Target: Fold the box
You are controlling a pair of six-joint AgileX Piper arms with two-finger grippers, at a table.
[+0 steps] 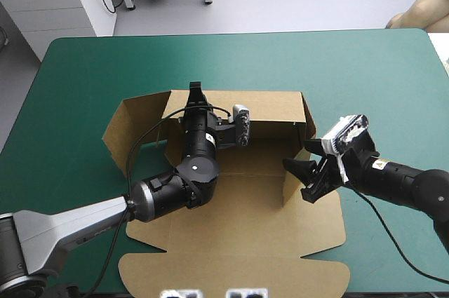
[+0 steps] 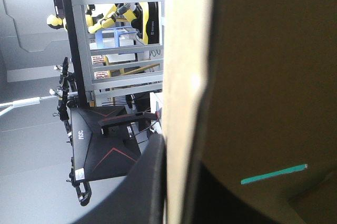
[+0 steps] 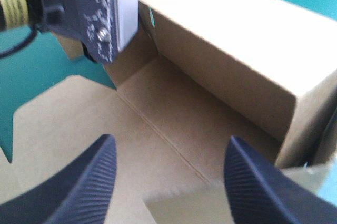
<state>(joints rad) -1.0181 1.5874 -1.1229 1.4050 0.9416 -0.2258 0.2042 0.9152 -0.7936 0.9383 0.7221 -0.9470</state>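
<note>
High view: the brown box (image 1: 238, 200) lies mid-surface (image 1: 84, 66) with its back wall (image 1: 266, 105) raised, and the left tool (image 1: 196, 91) pinches that wall's top edge. Left wrist view: the board is clamped between its fingers (image 2: 147, 182). Right wrist view: the right tool (image 3: 169, 147) gapes above the box. It should probably raise the side wall squarely while the left steadies.
</note>
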